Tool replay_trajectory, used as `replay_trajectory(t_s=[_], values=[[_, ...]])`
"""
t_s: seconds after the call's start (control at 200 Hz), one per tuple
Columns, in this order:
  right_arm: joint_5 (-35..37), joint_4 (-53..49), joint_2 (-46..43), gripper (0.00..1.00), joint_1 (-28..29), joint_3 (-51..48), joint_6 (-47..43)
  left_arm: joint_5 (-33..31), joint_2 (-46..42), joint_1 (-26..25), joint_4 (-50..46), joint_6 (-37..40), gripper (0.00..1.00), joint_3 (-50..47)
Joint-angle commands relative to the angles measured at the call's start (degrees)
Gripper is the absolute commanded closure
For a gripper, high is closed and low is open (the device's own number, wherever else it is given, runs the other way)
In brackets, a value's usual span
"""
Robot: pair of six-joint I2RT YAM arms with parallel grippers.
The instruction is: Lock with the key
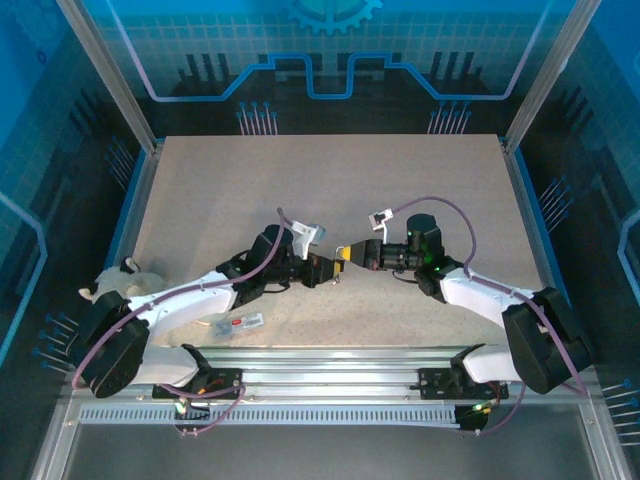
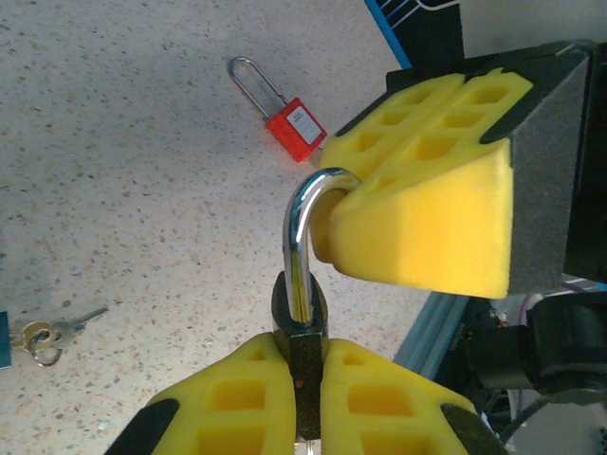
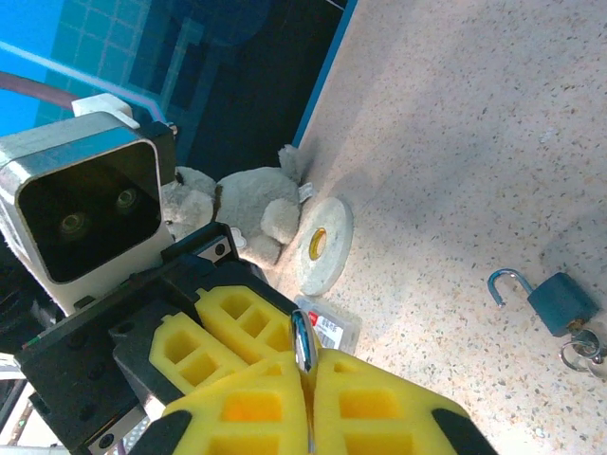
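Note:
A dark padlock hangs in the air between my two arms at mid-table. My left gripper is shut on its body. Its silver shackle curves up into the yellow pads of my right gripper, which is shut on the shackle's bend. A bunch of keys lies on the table to the left, apart from both grippers. A key hangs from the held padlock.
A red padlock lies on the table beyond the held one. A blue padlock with an open shackle lies by the key ring. A plush toy, a tape roll and a small clear box sit near the left arm's base.

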Motion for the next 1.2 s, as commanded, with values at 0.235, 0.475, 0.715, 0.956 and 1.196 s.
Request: replay_trajectory(t_s=[0.235,0.475,0.715,0.956,1.196], values=[[3.1,3.71,-1.24,0.85,-0.23,-0.39,-0.75,14.08,-1.69,-1.05,8.1,-0.26,1.0,-1.04],[2.74,5.6,-2.55,0.77,-0.55,-1.2,-0.71,15.89,-1.33,-0.76,7.42,0.64,1.0,-1.18],[1.39,12.03,-3.57,0.64,-1.34,-3.52,1.03,15.96,-1.94,-0.45,3.87,3.1,1.0,-0.55],[-0.68,20.99,-4.59,0.55,-2.34,-6.17,3.7,18.12,-1.85,0.02,3.66,3.09,1.0,-0.45],[-1.02,22.99,-5.59,0.5,-3.11,-7.02,4.81,21.68,0.05,0.16,3.73,2.03,1.0,0.6]])
